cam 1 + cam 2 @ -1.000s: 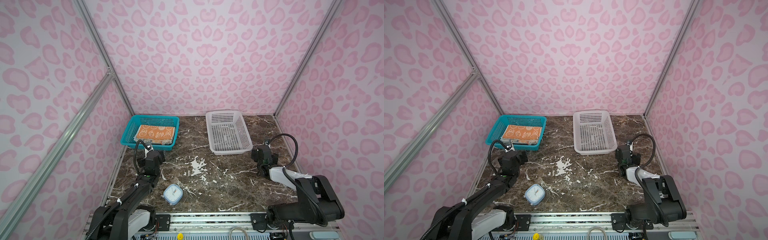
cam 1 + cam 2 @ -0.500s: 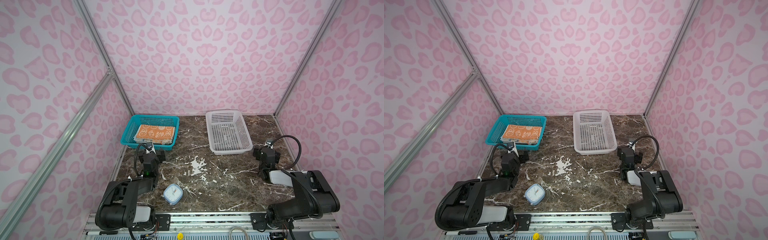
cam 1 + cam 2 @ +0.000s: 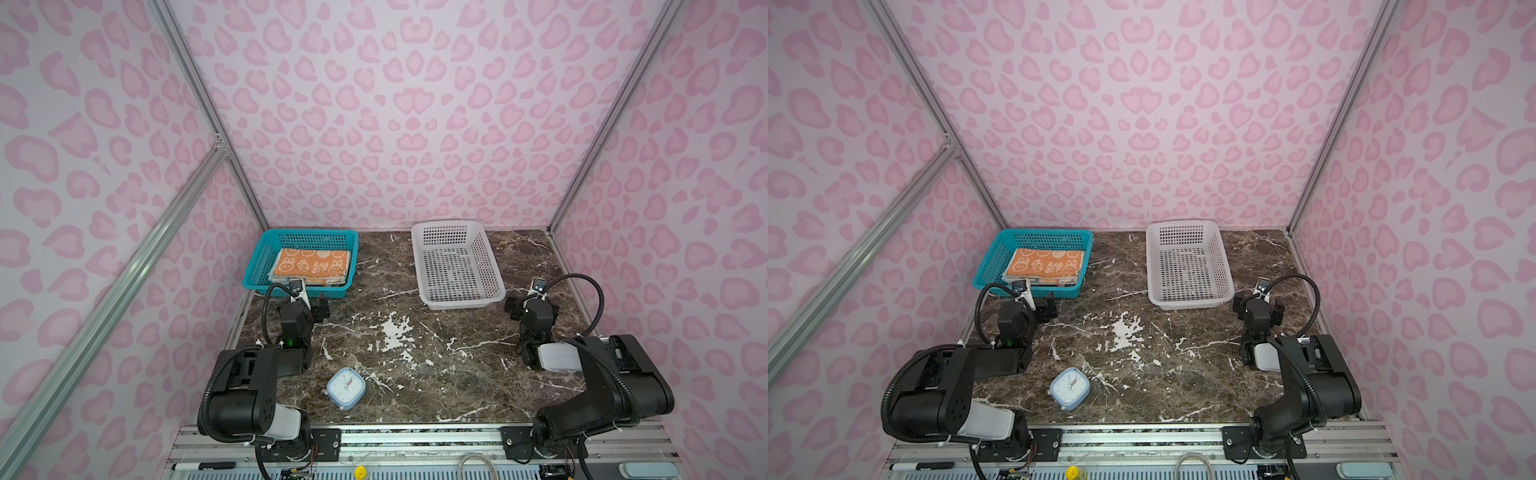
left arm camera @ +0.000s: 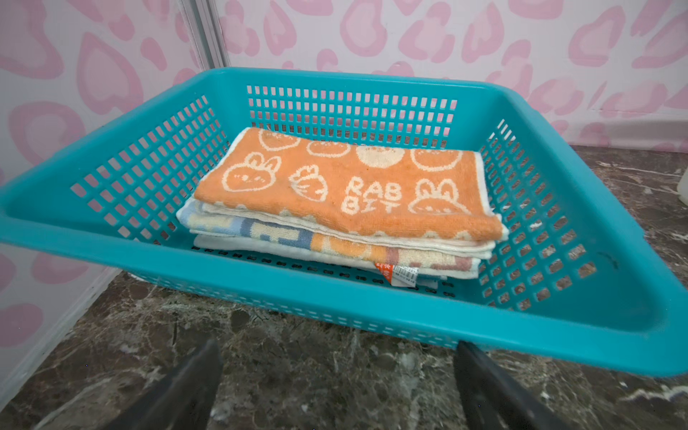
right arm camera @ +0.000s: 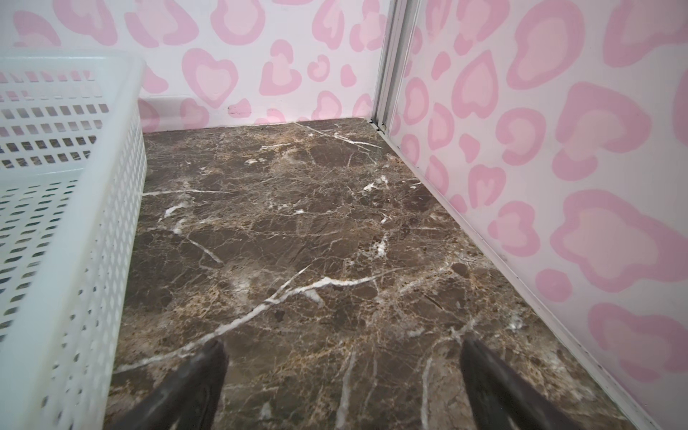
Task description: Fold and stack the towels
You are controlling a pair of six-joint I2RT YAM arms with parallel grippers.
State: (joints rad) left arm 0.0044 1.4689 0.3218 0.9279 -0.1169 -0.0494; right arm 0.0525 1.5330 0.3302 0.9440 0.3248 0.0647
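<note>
the towels (image 4: 346,193) lie folded in one neat stack inside the teal basket (image 4: 335,309), so the job looks finished; the left claw (image 4: 337,359) and right claw (image 5: 342,353) rest low over the desk (image 5: 298,223), both spread apart and empty, likely parked.

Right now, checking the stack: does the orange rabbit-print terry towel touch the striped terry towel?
Touching: left wrist view shows orange towel lying directly on striped towel.

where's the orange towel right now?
The orange towel tops the folded stack inside the teal basket, back left in both top views, just beyond the left gripper.
</note>
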